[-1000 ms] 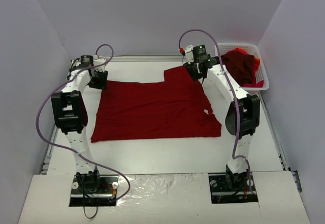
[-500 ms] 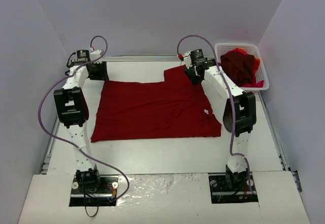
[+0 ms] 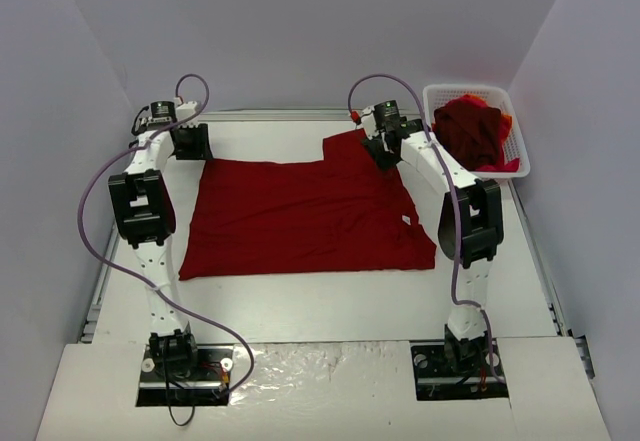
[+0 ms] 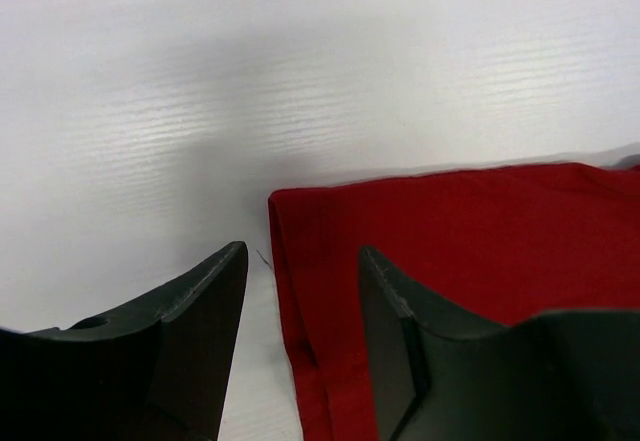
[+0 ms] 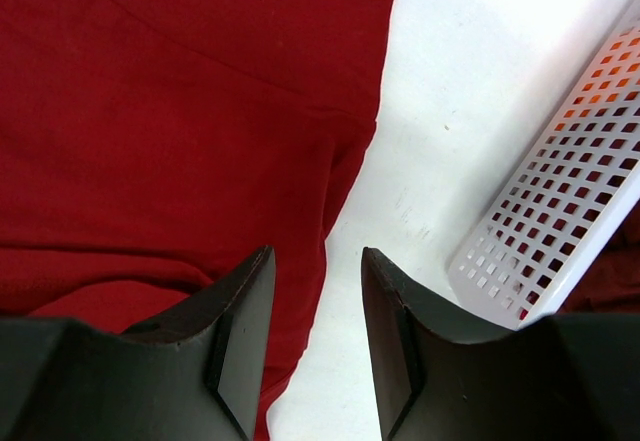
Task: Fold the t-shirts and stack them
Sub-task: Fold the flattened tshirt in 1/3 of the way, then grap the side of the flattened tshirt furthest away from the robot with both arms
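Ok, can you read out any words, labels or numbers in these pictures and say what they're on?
No text can be read in any view.
The small pale tag on the spread t-shirt: too small to read.
The basket: no lettering visible.

I see the spread t-shirt [image 3: 300, 216] as soft, matt dark red cloth, lightly creased. The table [image 3: 330, 306] under it looks white and finely ribbed, with a dull sheen. The basket [image 5: 540, 231] is white perforated plastic. The fingers [image 4: 190, 331] of the left gripper [image 4: 303, 251] look like matt black plastic.
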Robot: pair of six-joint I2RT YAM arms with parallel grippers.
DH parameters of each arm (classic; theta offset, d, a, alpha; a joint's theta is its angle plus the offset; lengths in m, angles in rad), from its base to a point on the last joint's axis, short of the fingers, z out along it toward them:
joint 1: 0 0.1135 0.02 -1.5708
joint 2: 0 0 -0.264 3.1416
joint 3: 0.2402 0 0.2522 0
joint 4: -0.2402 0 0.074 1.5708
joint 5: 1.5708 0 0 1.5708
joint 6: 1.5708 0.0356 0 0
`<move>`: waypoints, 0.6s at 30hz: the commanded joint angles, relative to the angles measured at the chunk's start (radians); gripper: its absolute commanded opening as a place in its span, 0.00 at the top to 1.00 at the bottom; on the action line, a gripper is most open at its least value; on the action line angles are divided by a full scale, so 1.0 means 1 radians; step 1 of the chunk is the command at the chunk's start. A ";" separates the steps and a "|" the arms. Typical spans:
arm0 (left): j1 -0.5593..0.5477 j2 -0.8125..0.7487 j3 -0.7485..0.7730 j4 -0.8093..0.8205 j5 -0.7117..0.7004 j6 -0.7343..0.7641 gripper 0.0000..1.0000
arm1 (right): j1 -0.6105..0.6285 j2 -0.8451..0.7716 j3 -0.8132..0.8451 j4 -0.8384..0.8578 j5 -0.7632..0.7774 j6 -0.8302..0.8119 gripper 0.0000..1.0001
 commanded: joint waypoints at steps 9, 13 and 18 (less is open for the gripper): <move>0.008 0.050 0.085 -0.006 0.002 -0.002 0.52 | -0.007 0.024 -0.003 -0.020 0.045 -0.014 0.64; 0.008 0.061 0.090 -0.017 0.005 0.004 0.52 | -0.007 0.028 -0.003 -0.020 0.052 -0.017 0.65; 0.004 0.073 0.090 -0.026 0.009 0.010 0.51 | -0.007 0.036 -0.006 -0.020 0.057 -0.018 0.65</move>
